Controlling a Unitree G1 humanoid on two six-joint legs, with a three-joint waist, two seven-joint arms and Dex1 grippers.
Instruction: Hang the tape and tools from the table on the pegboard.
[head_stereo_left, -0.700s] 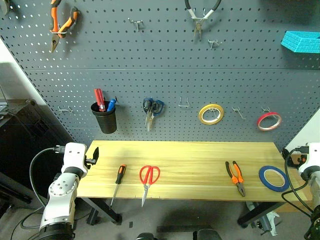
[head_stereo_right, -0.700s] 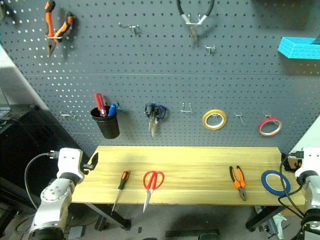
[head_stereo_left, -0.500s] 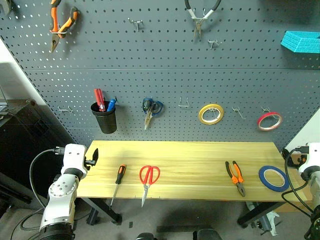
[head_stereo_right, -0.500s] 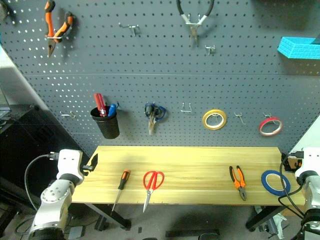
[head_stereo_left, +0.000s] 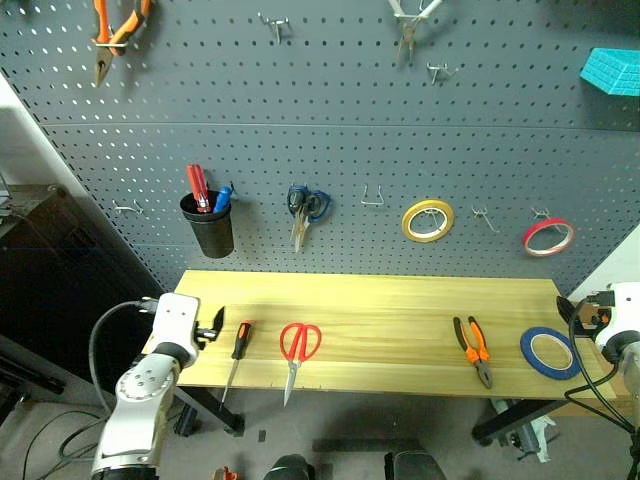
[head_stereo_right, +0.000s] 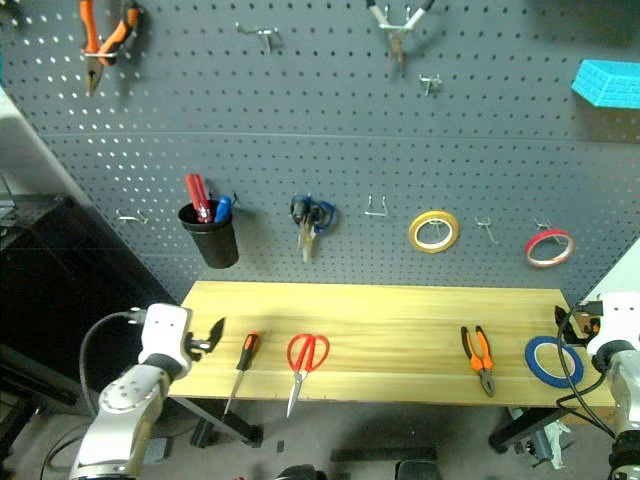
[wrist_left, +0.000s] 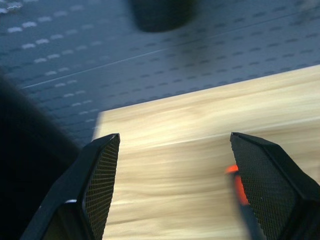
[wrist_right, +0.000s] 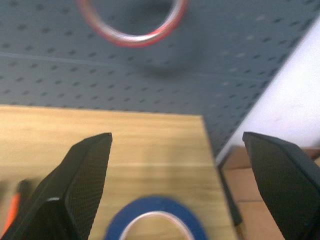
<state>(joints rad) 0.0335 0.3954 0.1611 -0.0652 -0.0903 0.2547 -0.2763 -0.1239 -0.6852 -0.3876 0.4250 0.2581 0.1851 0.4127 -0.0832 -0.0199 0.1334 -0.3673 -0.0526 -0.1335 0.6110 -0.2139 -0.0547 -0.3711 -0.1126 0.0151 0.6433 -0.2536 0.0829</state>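
Approach step, nothing hung yet: all 4 task items lie on the light yellowish plank table (head_stereo_left: 380, 300) below the dark grey-blue pegboard (head_stereo_left: 330, 130). Lower left of frame: slim orange-and-black screwdriver (head_stereo_left: 236, 355), then red-handled scissors (head_stereo_left: 296, 348); lower right: orange-and-black pliers (head_stereo_left: 473, 346) and thin blue tape ring (head_stereo_left: 548, 353). Left gripper (head_stereo_left: 212, 328) hovers beside the screwdriver, jaws apart, empty; right gripper (wrist_right: 177, 192) spread wide above the tape, empty. Next move, likely: lower onto 1 item and close.

- Black cup (head_stereo_left: 208, 226) with red and blue handles, centre left.
- Blue-handled scissors (head_stereo_left: 303, 208), centre.
- Yellow ring (head_stereo_left: 427, 220) and red ring (head_stereo_left: 548, 237), centre right.
- Turquoise bin (head_stereo_left: 612, 72), upper right.
- Orange-handled pliers (head_stereo_left: 113, 30), upper left.
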